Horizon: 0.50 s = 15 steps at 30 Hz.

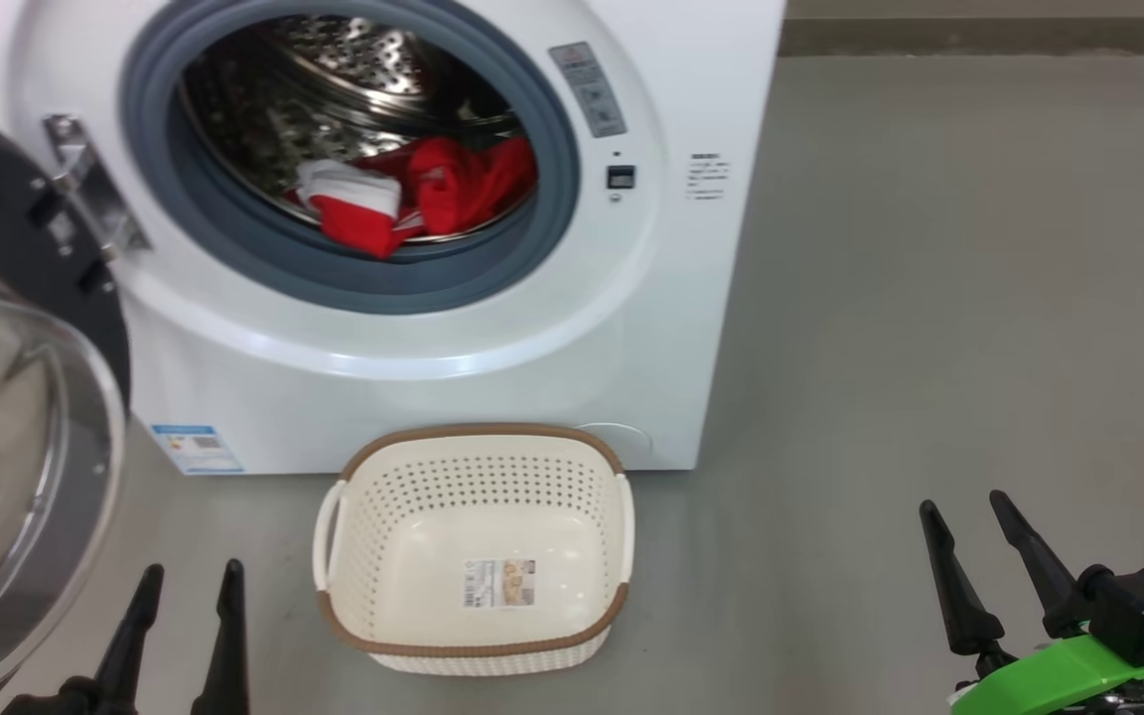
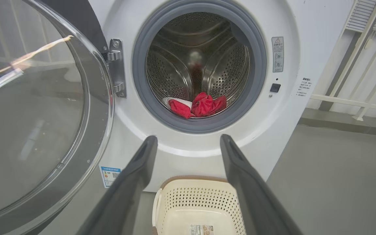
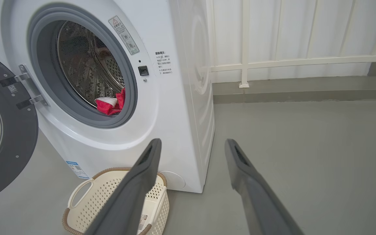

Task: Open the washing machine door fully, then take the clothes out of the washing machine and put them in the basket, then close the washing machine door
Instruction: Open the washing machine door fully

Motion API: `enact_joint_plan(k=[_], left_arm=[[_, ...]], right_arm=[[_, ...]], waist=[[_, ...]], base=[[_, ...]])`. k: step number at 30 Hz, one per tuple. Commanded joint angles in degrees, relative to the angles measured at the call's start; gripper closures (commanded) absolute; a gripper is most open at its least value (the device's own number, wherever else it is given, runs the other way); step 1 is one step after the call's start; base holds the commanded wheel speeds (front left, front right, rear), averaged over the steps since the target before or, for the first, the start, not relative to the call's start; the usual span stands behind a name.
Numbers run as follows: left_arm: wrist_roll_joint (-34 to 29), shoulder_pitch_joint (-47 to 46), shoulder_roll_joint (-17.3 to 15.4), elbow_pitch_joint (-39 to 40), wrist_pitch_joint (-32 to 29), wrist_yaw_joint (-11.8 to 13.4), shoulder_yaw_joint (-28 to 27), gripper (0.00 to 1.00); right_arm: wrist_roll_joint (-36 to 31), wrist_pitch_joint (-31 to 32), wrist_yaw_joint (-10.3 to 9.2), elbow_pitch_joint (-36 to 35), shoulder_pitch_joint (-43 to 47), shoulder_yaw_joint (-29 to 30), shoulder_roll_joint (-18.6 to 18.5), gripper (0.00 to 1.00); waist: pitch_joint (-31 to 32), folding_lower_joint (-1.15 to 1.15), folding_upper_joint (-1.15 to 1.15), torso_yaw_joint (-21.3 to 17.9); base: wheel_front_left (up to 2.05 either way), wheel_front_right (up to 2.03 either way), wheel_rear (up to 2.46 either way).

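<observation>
Partly cropped, the door (image 1: 26, 447) hangs open; seal (image 3: 130, 81) half-hides clothes (image 3: 108, 106); left gripper (image 1: 192, 571) and right gripper (image 1: 962, 501) gape.

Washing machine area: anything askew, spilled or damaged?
Nothing stands out. The washing machine door hangs open on its hinge, the red clothes lie inside the drum, and the basket sits upright on the floor.

Laundry corner: washing machine (image 1: 433, 377), bare grey floor (image 1: 929, 298), white railing (image 3: 305, 61) behind.
</observation>
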State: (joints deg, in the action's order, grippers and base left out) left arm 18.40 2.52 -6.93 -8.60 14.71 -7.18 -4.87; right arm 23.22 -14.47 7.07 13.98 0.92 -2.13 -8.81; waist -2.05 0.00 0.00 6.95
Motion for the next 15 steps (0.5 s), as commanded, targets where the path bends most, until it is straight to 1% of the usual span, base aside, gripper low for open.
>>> enact_joint_plan(k=[1, 7, 15], left_arm=[[0.5, -0.5, -1.6, 1.9, 0.3, -0.3, -1.3, 0.0], [1.4, 0.0, -1.3, 2.6, 0.3, -0.3, 0.5, 0.0], [2.1, -0.2, -0.9, 1.8, 0.3, -0.3, 1.5, 0.0]], right_arm=[[0.4, -0.5, 0.42, -1.7, -0.5, -0.6, -0.7, 0.0], [0.5, -0.5, 0.42, -1.9, -0.1, 0.1, -0.6, 0.0], [0.5, -0.5, 0.42, -2.1, 0.7, 1.1, -0.6, 0.0]], waist=[[-0.3, 0.0, 0.0, -2.1], [-0.5, 0.0, 0.0, -4.8], [-0.4, 0.0, 0.0, -6.0]], base=[[0.0, 0.0, 0.0], [0.0, 0.0, 0.0], [0.0, 0.0, 0.0]])
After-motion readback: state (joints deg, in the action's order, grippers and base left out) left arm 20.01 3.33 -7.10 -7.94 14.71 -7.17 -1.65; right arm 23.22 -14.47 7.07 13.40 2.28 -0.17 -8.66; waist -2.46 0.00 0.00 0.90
